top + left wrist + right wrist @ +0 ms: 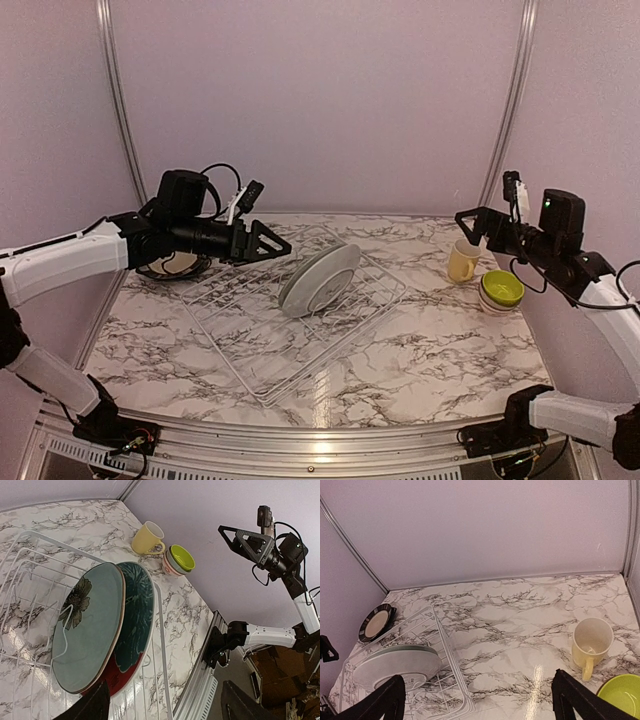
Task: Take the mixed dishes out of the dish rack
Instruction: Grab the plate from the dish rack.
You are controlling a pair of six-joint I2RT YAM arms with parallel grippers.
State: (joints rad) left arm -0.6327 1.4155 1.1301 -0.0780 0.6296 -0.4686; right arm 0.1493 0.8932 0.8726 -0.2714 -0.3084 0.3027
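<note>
From the top camera, the dish rack (258,345) is a low grid of thin white wire lying skewed on the middle of the marble table (450,350). Round plates (320,278) stand on edge at its far side, leaning together, with a pale whitish back towards the camera. A pale yellow mug (462,262) and a lime-green bowl (500,290) sit out of the rack at the far right, just beside each other. A black-rimmed plate (178,264) lies on the table at the far left, partly hidden by the left arm. The left gripper (283,247) hangs above the rack's far left corner, apart from the plates. The right gripper (462,218) hangs above the mug. Lilac walls (320,100) and metal posts (118,100) close the space in.

In the left wrist view the front plate is grey-green with a dark flower, the one behind it is dark teal, and a red edge shows below. The lime-green bowl is nested on other bowls. The left fingers (90,707) stand wide, gripping nothing.

In the right wrist view the mug stands upright and the rack lies at lower left. The right fingers (385,700) are spread wide, with nothing between them
</note>
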